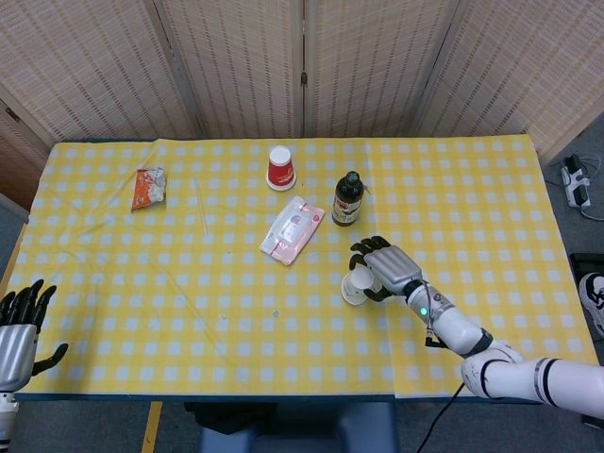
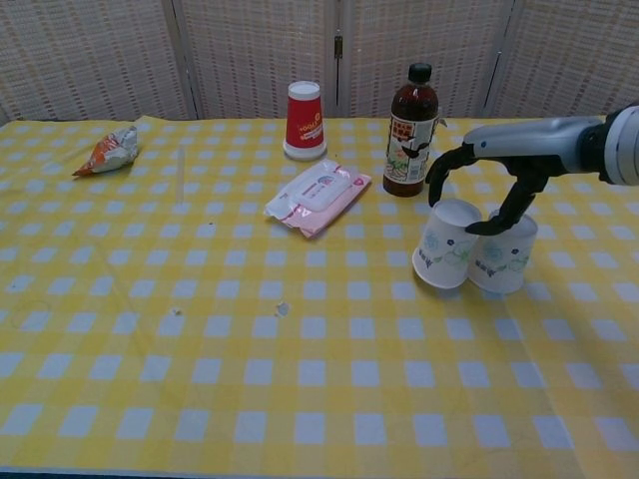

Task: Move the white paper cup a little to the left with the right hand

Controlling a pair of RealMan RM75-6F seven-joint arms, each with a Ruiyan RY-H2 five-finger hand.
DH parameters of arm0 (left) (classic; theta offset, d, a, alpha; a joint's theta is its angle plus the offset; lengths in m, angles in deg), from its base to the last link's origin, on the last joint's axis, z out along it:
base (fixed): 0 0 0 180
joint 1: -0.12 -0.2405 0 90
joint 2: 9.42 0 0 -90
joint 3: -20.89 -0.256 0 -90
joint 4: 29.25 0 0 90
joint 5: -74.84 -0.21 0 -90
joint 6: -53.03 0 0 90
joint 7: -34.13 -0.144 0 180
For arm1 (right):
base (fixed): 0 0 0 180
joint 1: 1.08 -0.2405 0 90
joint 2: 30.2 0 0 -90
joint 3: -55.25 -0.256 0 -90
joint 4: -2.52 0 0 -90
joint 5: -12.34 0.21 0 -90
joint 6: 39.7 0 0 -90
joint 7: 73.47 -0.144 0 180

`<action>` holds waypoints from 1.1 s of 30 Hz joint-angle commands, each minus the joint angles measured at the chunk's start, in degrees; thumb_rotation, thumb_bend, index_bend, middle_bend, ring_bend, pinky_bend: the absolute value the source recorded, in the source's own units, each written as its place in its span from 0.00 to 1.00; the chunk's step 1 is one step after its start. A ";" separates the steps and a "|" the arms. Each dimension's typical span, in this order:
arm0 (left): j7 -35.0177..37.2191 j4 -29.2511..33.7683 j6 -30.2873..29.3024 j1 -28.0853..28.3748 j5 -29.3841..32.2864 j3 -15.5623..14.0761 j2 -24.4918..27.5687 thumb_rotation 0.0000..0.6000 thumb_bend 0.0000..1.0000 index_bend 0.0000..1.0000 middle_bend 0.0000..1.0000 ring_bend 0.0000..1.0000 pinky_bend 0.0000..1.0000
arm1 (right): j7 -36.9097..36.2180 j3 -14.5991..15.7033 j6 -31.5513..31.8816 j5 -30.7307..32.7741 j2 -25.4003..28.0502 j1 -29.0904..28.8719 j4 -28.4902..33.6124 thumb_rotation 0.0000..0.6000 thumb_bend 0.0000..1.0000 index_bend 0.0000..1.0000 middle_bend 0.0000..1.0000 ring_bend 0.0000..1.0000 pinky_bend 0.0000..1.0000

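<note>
My right hand (image 2: 499,165) (image 1: 389,268) grips a white paper cup (image 2: 446,244) (image 1: 356,287) with a blue-green flower print, fingers on its left side and thumb on its right. The cup is upside down and tilted, with its wide rim low at the yellow checked tablecloth (image 2: 300,349). A second, matching paper cup (image 2: 504,253) stands upside down just to its right, touching or nearly touching it; the head view hides it under my hand. My left hand (image 1: 19,326) hovers at the table's near left corner, fingers spread and holding nothing.
A dark sauce bottle (image 2: 410,132) stands just behind the cups. A pink wipes packet (image 2: 318,197) lies left of it, a red cup (image 2: 304,120) stands upside down further back, and a snack bag (image 2: 108,150) lies at the far left.
</note>
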State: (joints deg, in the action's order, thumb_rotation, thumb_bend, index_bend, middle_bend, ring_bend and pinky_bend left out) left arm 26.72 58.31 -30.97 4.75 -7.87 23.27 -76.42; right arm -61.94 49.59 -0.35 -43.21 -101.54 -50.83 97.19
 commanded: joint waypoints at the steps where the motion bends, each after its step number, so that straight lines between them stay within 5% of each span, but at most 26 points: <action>1: 0.01 -0.06 0.01 -0.02 0.03 -0.01 -0.01 1.00 0.28 0.06 0.04 0.00 0.00 | 0.35 0.24 0.18 0.06 -0.25 -0.11 -0.16 1.00 0.40 0.39 0.15 0.07 0.00; 14: 0.32 -0.23 -0.16 -0.24 0.01 -0.07 0.03 1.00 0.28 0.06 0.04 0.00 0.00 | 1.75 1.19 0.52 1.00 -1.16 -0.66 -0.51 1.00 0.40 0.39 0.13 0.06 0.00; 33: 0.85 -0.61 -0.31 -0.28 -0.14 0.06 0.01 1.00 0.28 0.06 0.04 0.00 0.00 | 0.42 1.22 3.03 -1.15 1.08 0.81 1.80 1.00 0.40 0.22 0.11 0.07 0.00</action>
State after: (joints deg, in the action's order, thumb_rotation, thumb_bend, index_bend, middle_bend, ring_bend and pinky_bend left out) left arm 27.58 57.70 -31.28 4.47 -8.01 23.34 -76.40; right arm -61.19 50.91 2.12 -43.88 -101.03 -50.45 98.44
